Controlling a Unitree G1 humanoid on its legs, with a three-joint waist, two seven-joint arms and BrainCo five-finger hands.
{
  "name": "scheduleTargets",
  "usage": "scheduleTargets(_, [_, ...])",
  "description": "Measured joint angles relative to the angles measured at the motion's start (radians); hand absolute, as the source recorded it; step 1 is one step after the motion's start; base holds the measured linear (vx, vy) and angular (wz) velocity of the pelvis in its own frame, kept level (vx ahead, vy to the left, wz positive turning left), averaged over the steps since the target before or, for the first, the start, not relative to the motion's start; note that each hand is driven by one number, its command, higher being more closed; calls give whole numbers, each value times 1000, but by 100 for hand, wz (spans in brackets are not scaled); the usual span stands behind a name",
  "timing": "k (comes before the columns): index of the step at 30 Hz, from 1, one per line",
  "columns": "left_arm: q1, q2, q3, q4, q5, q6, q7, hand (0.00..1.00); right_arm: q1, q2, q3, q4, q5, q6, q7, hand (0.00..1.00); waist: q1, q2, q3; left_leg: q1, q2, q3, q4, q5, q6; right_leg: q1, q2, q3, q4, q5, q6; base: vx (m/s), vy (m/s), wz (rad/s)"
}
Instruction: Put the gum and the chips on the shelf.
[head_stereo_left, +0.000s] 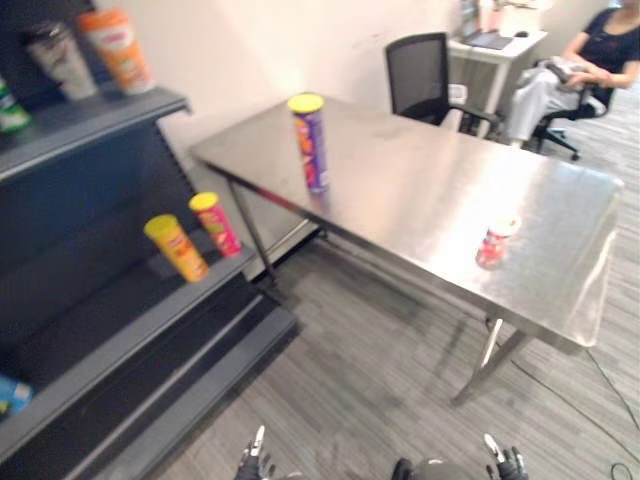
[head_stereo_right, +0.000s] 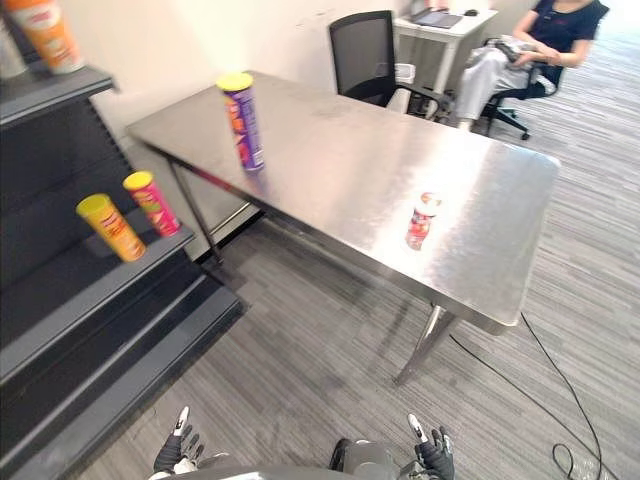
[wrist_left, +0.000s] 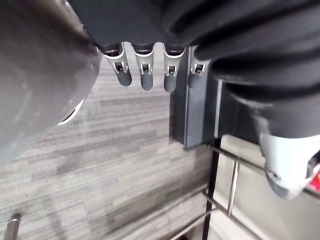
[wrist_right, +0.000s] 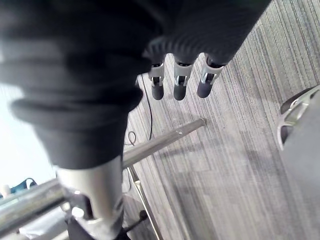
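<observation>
— So, which of our hands goes for what?
— Well, we stand short of the steel table (head_stereo_left: 420, 190), with both hands low before its near edge and well apart from it. Our left hand (head_stereo_right: 175, 445) hangs with its fingers (wrist_left: 145, 75) straight and slightly spread, holding nothing. Our right hand (head_stereo_right: 432, 452) is the same, its fingers (wrist_right: 180, 82) loose and empty.
— And the goods?
— The gum bottle (head_stereo_left: 495, 241) stands upright close to the table's near edge, toward the end away from the shelf (head_stereo_left: 100, 330). The purple chips can (head_stereo_left: 311, 142) stands upright too, near that same edge but toward the table's shelf-side end.
— So the gum lies ahead of our right hand?
— We judge so. It is up and forward from those fingers, nearer to them than to the left's. The chips sit on our left hand's side, closer to the shelf.
— Their long axes?
— Both are vertical, so we'd likely come in level from the side and close round the body.
— Is anything placed yet?
— Neither item. A yellow can (head_stereo_left: 176, 247) and a pink can (head_stereo_left: 215, 223) stand on the shelf off the table's end.
</observation>
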Motion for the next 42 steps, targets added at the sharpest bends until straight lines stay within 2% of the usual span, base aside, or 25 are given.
scheduleTargets(2, [3,-6,0,-7,-18,1,-4,0,-10,0,-10,-6,0,0,-8,0,15,-6,0,-31,-37,-6,-104,-80,6,25,8,85,-10,-9,12,214,-35,-99])
scheduleTargets(4, [13,-9,0,-9,-26,1,-7,0,-22,-3,-15,-7,0,0,-7,0,25,-9,-2,-43,-58,-54,-241,-93,-1,46,16,148,-11,-19,24,241,51,-107])
scheduleTargets(5, [24,-15,2,-10,-26,1,-9,0,-30,-2,-20,-7,0,0,-6,0,28,-13,-4,-42,-66,-95,-355,-91,-6,49,21,195,-8,-28,33,206,109,-115])
scheduleTargets(7, [35,-16,14,-8,-28,2,-13,0,-41,-3,-21,-8,0,0,-5,0,31,-18,-7,-43,-77,-157,-481,-86,-9,49,22,249,5,-41,47,232,213,-108])
scheduleTargets(8, [40,-21,22,-7,-32,0,-19,0,-37,-3,-22,-7,0,0,-4,0,41,-22,-10,-40,-79,-189,-573,-81,-9,49,20,304,22,-56,66,252,271,-105])
scheduleTargets(9, [39,-22,23,-7,-34,-3,-19,0,-33,-3,-23,-7,0,0,-4,0,46,-21,-11,-39,-79,-190,-601,-78,-10,49,18,321,31,-62,72,260,320,-92])
scheduleTargets(10, [40,-24,23,-4,-33,-11,-20,0,-24,-3,-23,-7,0,0,-2,0,48,-19,-12,-32,-81,-189,-636,-63,-12,48,13,342,49,-75,89,267,367,-65])
scheduleTargets(11, [42,-32,27,7,-30,-22,-20,0,-13,-5,-23,-7,0,0,9,0,48,-9,-18,-16,-89,-187,-697,-22,-8,45,10,368,80,-97,124,330,477,-72])
scheduleTargets(12, [44,-29,34,15,-25,-31,-18,0,-9,-4,-27,5,0,2,15,0,48,-8,-36,2,-94,-172,-701,-17,-118,43,-4,395,112,-125,157,279,394,-55])
scheduleTargets(14, [49,4,35,26,-23,-29,-13,0,2,33,-27,25,0,2,17,0,43,-55,-71,13,-150,-124,-690,-54,-93,46,-66,403,86,-119,174,251,360,-42])
scheduleTargets(15, [47,14,35,30,-24,-25,-14,0,1,41,-23,34,0,3,19,0,45,-69,-81,12,-167,-101,-669,-81,-83,57,-93,401,52,-102,198,209,351,-38])
scheduleTargets(17, [40,18,35,45,-22,-9,-7,0,-4,42,-37,32,6,-2,29,0,43,-66,-87,17,-186,-74,-654,-107,-62,77,-123,386,5,-63,207,128,285,-27])
scheduleTargets(18, [38,18,34,47,-18,-3,-4,0,-7,40,-38,32,14,-6,35,0,43,-62,-89,22,-189,-65,-658,-112,-56,79,-129,373,-9,-46,207,88,243,-40])
scheduleTargets(20, [28,16,19,65,41,12,3,0,-21,38,-37,30,21,-18,58,0,45,-43,-92,64,-191,-2,-704,-112,-51,75,-149,274,-42,32,191,41,168,-61])
scheduleTargets(22, [28,17,6,71,67,18,4,0,-29,34,-37,31,18,-22,58,0,46,-26,-90,105,-194,56,-742,-108,-46,69,-161,202,-62,71,184,9,117,-91])
scheduleTargets(25, [20,46,-75,85,100,20,2,0,-24,22,-37,49,6,-23,52,0,35,-28,-98,136,-219,89,-777,-97,-38,77,-164,182,-138,112,182,-7,83,-64])
scheduleTargets(27, [9,58,-107,93,102,29,3,0,-17,12,-40,91,-10,-22,21,0,33,-29,-96,129,-228,85,-776,-94,-35,88,-168,162,-188,122,183,-5,15,-10])
scheduleTargets(29, [5,68,-109,97,102,59,2,0,-13,8,-55,130,-21,-21,-32,0,22,-38,-87,124,-237,26,-784,-82,-41,108,-168,139,-227,130,196,-53,-35,16])
scheduleTargets(31, [-1,76,-110,100,107,82,-1,0,-15,7,-77,140,-21,-22,-57,0,22,-40,-87,124,-242,10,-807,-68,-40,107,-169,131,-230,130,196,-75,-31,17])
scheduleTargets(36, [-10,90,-108,96,136,99,-16,0,-34,-18,-130,117,-19,-33,-112,0,23,-50,-86,125,-247,6,-865,-41,-52,104,-160,127,-279,143,188,-66,-18,-4])
scheduleTargets(42, [1,94,-96,71,153,55,74,0,-39,-58,-269,-44,-2,-70,-221,0,24,-73,-89,136,-255,5,-908,-38,-55,113,-158,129,-322,148,182,40,6,-5])
